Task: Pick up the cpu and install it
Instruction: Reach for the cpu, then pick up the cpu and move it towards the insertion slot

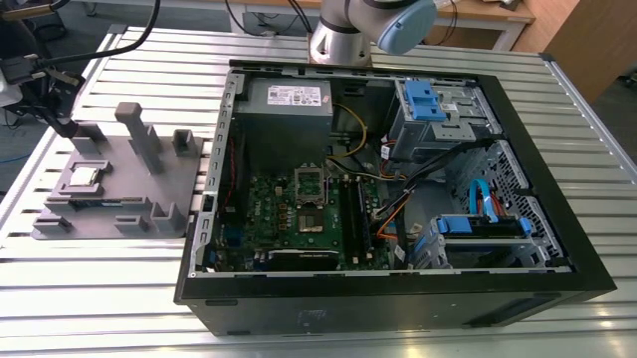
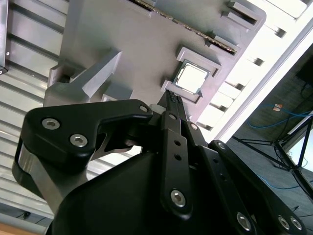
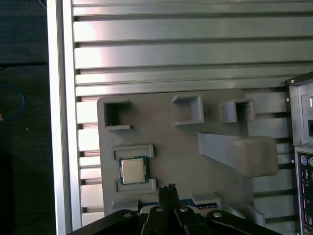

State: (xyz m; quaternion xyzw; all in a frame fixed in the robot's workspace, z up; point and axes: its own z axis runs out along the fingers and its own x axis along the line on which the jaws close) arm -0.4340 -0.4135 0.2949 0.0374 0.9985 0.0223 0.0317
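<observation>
The cpu [image 1: 83, 177] is a small silver square lying flat in its recess on the grey tray [image 1: 149, 179], at the exterior view's left. In both wrist views the cpu [image 2: 191, 78] [image 3: 133, 170] rests between two raised grey lips. My gripper [image 1: 67, 132] hangs above the tray, just to one side of the chip. Its slim black fingers [image 3: 168, 192] are pressed together and hold nothing. The gripper [image 2: 171, 100] points at the tray just beside the cpu. On the green motherboard, the socket frame [image 1: 309, 184] stands open.
An open black computer case [image 1: 398, 298] lies on the slatted aluminium table [image 1: 100, 298], right of the tray. Tall grey posts [image 1: 134, 123] rise from the tray near the gripper. A dark memory stick [image 1: 103, 201] lies along the tray. Cables and blue drive bays [image 1: 433, 104] crowd the case.
</observation>
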